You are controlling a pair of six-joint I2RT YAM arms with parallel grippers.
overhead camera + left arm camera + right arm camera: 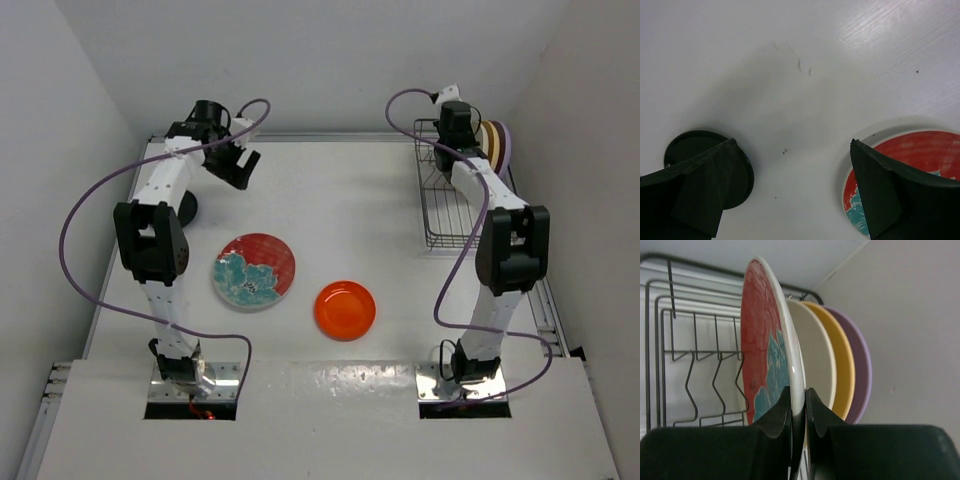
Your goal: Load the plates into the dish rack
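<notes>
From above, the dish rack (438, 215) is a dark wire frame at the table's (350, 190) far right edge. Plates stand on edge at its far end, under the right gripper (455, 125), whose jaws are not visible from here. Three plates lie flat on the table: the loose red plate (254, 271) with teal flowers, a smaller plain orange plate (345, 310) just right of it, and a small black plate (189, 208) half hidden under the left arm. The left gripper (238, 163) hangs above the far left of the table.

The left wrist view shows its fingers (705, 190) spread wide with nothing between them. The black plate is below one and the loose red plate below the other.

The right wrist view shows four upright plates in the rack, side by side: the held red plate (765, 325), a cream plate (812, 350), a tan-yellow plate (844, 365) and a lavender plate (861, 365). The right fingers (775, 415) are pinched on the lower rim of the held red plate.
</notes>
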